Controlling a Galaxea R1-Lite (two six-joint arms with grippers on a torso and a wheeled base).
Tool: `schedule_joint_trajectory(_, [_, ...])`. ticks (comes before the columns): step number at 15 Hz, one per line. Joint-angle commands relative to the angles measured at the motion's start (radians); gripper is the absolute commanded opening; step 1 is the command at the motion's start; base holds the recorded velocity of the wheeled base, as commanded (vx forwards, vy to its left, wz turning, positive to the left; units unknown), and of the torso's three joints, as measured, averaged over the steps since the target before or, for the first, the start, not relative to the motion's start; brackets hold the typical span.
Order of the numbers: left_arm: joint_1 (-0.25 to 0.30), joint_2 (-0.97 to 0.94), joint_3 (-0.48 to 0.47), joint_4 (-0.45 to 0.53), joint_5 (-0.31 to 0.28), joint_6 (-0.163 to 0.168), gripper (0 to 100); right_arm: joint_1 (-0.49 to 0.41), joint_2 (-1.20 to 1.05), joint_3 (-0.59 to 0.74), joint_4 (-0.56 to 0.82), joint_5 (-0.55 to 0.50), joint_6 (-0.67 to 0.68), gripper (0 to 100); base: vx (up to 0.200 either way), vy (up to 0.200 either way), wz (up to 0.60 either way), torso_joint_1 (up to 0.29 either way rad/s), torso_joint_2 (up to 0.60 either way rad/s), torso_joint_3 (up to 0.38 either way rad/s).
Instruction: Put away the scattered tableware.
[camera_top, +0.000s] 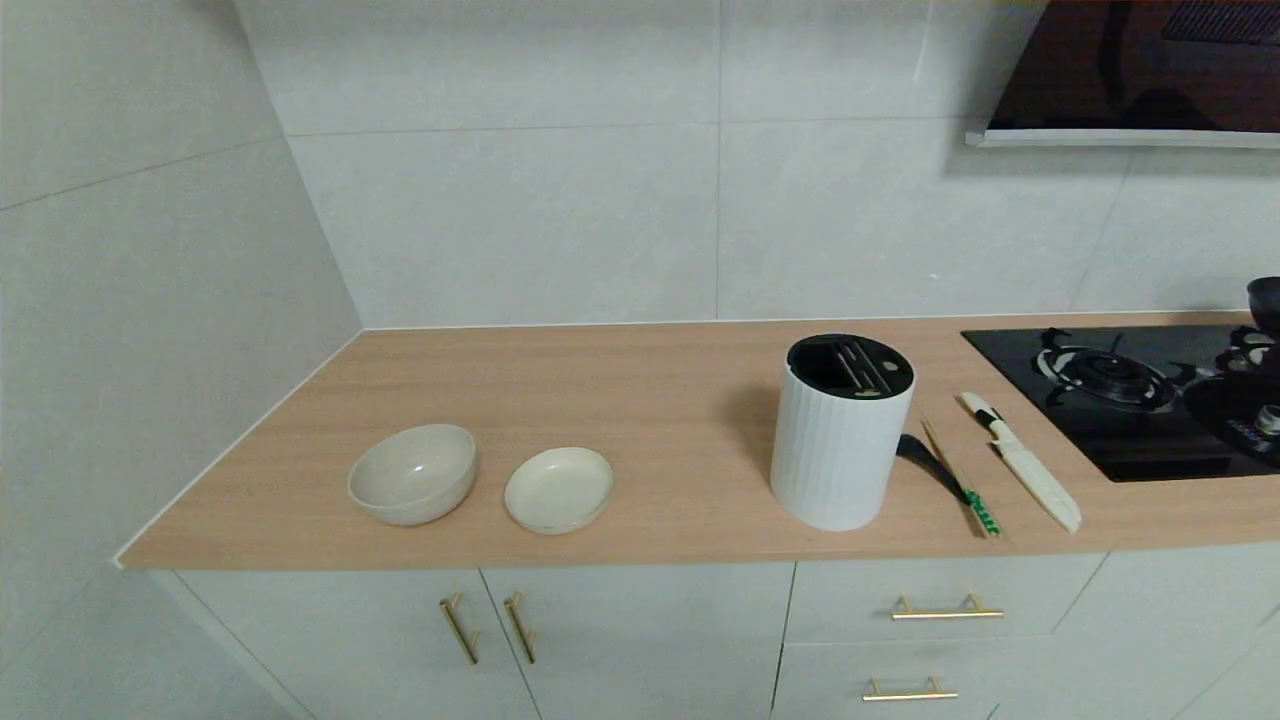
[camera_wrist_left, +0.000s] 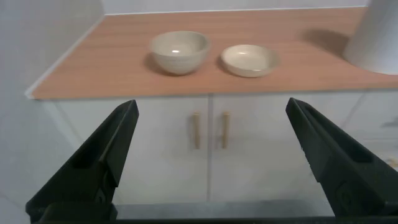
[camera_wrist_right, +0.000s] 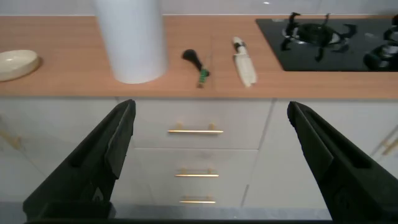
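White ribbed holder (camera_top: 840, 440) stands upright on the wooden counter (camera_top: 640, 380). Its slotted top faces up, so I judge it is where the loose utensils go. Just beside it, toward the stove (camera_top: 1120, 400), lie a black spoon (camera_top: 915, 452), chopsticks (camera_top: 960, 480) and a pale knife (camera_top: 1020, 462). All lie flat and roughly parallel, within reach from the front edge. Well apart on my left sit a deep bowl (camera_top: 412, 472) and a shallow dish (camera_top: 558, 488), near each other but not touching. My left gripper (camera_wrist_left: 210, 106) hangs wide and empty before the cabinet doors (camera_wrist_left: 249, 143), facing the bowls. My right gripper (camera_wrist_right: 210, 107) is equally wide before the drawers (camera_wrist_right: 199, 155), facing the utensils. Looks like a ready pose, with nothing picked up yet.
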Motion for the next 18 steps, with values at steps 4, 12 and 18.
schedule_joint_trajectory(4, [0.000, 0.002, 0.000, 0.000, 0.000, 0.000, 100, 0.000, 0.001, -0.001, -0.001, 0.001, -0.001, 100, 0.000, 0.200, 0.00, 0.002, 0.00, 0.006])
schedule_joint_trajectory(12, [0.000, 0.002, 0.000, 0.000, 0.000, 0.002, 100, 0.000, 0.001, -0.001, 0.001, 0.002, -0.001, 100, 0.000, 0.200, 0.00, 0.002, 0.00, 0.003])
schedule_joint_trajectory(18, [0.000, 0.002, 0.000, 0.000, 0.000, 0.002, 100, 0.000, 0.001, -0.001, 0.001, 0.002, -0.001, 100, 0.000, 0.167, 0.00, 0.001, 0.00, -0.002])
